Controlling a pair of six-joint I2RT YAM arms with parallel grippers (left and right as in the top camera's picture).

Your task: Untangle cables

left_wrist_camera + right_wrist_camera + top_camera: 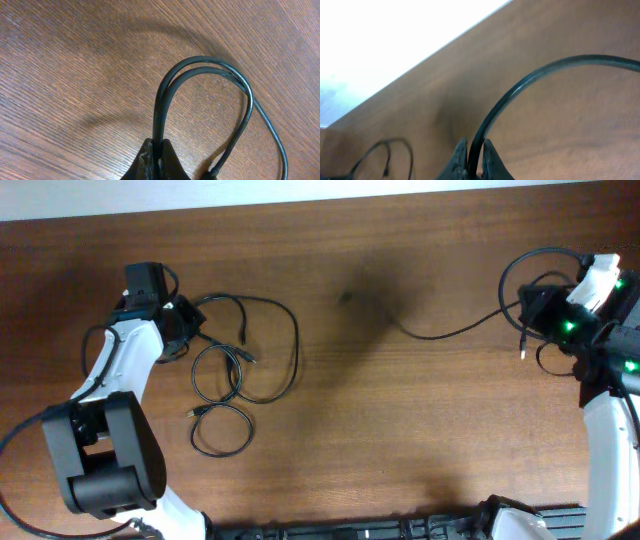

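Several thin black cables (296,350) lie in loose loops on the left of the wooden table, one with a pale plug end (190,412). My left gripper (190,320) is at the upper left of this bunch. In the left wrist view it (159,156) is shut on a doubled strand of cable (160,115) that loops ahead of it. A separate cable (450,333) runs from the table's middle to my right gripper (530,310). In the right wrist view that gripper (475,156) is shut on this cable (580,59), which arcs up and to the right.
The table's far edge (300,192) meets a white surface. A dark flat object (400,530) lies along the near edge. The left arm's base (100,460) stands at the lower left. The left bunch shows far off in the right wrist view (395,145).
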